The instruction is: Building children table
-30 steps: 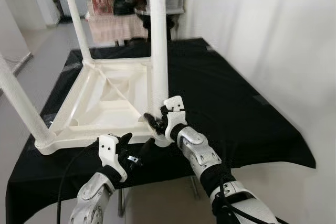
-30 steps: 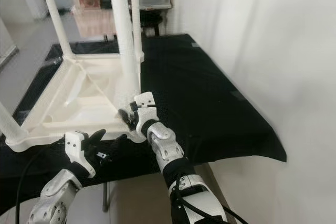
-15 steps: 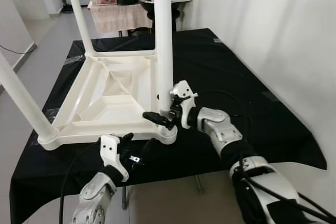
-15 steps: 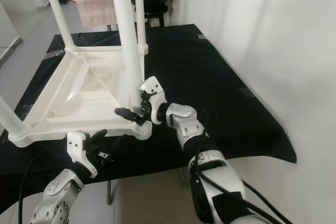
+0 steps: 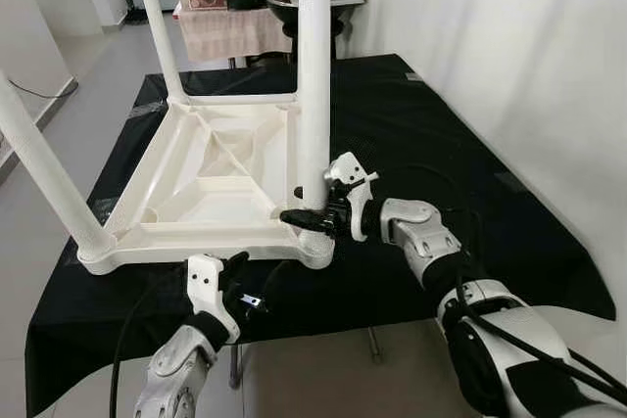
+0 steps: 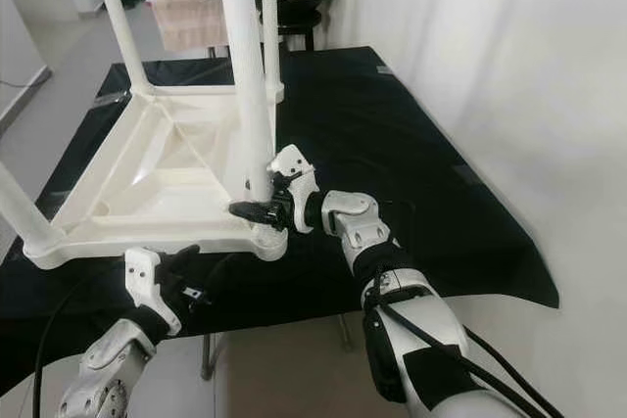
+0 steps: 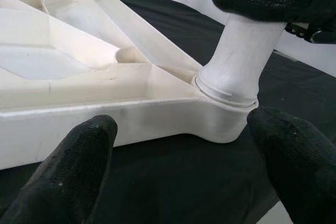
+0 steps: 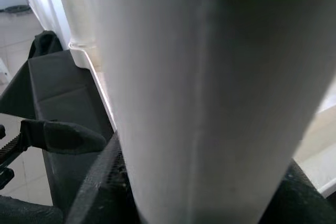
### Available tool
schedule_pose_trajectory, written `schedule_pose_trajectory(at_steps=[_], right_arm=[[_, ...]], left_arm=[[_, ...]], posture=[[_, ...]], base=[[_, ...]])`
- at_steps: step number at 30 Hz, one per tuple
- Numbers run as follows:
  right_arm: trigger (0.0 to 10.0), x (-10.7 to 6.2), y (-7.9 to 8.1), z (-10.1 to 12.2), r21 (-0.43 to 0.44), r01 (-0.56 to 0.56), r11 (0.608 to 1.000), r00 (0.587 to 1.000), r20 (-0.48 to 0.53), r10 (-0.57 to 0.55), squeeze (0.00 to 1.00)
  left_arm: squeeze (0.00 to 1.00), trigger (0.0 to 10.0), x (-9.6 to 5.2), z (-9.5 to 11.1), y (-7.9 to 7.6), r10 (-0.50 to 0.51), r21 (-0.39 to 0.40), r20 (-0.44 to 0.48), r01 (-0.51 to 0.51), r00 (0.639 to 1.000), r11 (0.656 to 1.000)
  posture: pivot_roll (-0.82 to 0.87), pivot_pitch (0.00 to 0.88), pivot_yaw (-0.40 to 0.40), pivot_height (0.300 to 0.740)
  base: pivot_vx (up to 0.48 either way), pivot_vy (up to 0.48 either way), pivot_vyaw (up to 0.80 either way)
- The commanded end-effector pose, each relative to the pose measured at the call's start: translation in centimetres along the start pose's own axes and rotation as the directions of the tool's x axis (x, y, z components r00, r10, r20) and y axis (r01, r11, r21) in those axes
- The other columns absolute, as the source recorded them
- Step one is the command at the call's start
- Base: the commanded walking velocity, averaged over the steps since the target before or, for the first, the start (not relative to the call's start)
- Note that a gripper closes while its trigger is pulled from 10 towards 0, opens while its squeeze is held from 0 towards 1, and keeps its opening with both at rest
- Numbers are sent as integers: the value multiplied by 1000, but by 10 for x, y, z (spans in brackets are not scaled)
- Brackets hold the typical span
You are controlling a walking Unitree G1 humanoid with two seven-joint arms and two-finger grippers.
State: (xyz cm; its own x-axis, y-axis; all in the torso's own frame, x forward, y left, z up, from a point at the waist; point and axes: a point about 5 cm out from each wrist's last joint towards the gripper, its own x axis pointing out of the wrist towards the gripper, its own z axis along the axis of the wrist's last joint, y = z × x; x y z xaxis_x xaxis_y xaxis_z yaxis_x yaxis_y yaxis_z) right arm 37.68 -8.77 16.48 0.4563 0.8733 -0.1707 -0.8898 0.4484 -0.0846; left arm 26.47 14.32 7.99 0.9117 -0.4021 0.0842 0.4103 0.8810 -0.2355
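White plastic table lies upside down on the black cloth, legs pointing up. Your right gripper has its fingers closed around the base of the near leg, just above the corner socket. Your left gripper hovers in front of that same corner, fingers spread open and apart from the table's edge, the socket between them.

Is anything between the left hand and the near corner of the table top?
Nothing visible. The left hand, fingers open, hovers just in front of the near corner socket, where the right hand grips the white leg.
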Motion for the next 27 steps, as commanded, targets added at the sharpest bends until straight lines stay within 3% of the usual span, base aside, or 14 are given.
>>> schedule_pose_trajectory(at_steps=[1,7,9,10,11,12,13,14,16,18,20,24,25,27], right_arm=[[0,2,2,1,4,-19,1000,1000,10,19,0],[0,-12,-7,-18,41,165,985,986,-3,-165,0],[0,-15,-6,-43,140,425,894,905,-53,-422,0],[0,-15,-6,-43,140,425,894,905,-53,-422,0],[0,-20,-5,-60,178,662,728,748,-115,-653,0],[0,-15,18,-80,209,724,657,689,-167,-705,0],[0,-15,18,-80,209,724,657,689,-167,-705,0],[0,-11,36,-90,229,746,626,665,-193,-722,0],[0,-11,36,-90,229,746,626,665,-193,-722,0],[0,7,46,-84,256,688,679,722,-153,-675,0],[0,18,36,-67,239,661,712,747,-114,-655,0],[0,26,27,-51,212,646,733,760,-89,-644,0],[10000,28,21,-42,199,639,743,766,-78,-638,0],[10000,29,17,-35,191,636,748,769,-72,-635,0]], left_arm=[[0,10000,-1,0,-1,3,8,3,-3,1000,1000],[0,10000,-2,1,-1,3,7,5,-3,1000,1000],[0,10000,-4,1,-2,3,8,5,-3,1000,1000],[0,10000,-4,1,-2,3,8,5,-3,1000,1000],[0,10000,-4,1,-1,3,9,6,-3,1000,1000],[0,10000,-5,2,-1,1,17,2,-1,1000,1000],[0,10000,-5,2,-1,1,17,2,-1,1000,1000],[0,10000,-5,2,0,-1,24,-1,1,1000,1000],[0,10000,-5,2,0,-1,24,-1,1,1000,1000],[0,10000,-4,2,0,-9,27,-7,9,1000,1000],[0,10000,-2,2,1,-21,26,-13,22,1000,999],[0,10000,-2,2,1,-18,36,-9,19,1000,999],[0,10000,-1,3,2,-14,42,-5,14,1000,999],[0,10000,-1,3,2,-11,47,-3,11,1000,999]], posture=[[34,0,-21,740],[24,0,-19,740],[26,0,-33,740],[26,0,-33,740],[26,0,-23,740],[26,0,-6,740],[26,0,-6,740],[23,0,-2,740],[23,0,-2,740],[14,0,12,740],[15,0,8,740],[24,0,4,740],[34,0,-1,740],[37,0,-3,740]], base=[[0,0,0],[0,0,0],[0,0,0],[0,0,0],[0,0,0],[0,0,0],[0,0,0],[0,0,0],[0,0,0],[0,0,0],[0,0,0],[0,0,0],[0,0,0],[0,0,0]])
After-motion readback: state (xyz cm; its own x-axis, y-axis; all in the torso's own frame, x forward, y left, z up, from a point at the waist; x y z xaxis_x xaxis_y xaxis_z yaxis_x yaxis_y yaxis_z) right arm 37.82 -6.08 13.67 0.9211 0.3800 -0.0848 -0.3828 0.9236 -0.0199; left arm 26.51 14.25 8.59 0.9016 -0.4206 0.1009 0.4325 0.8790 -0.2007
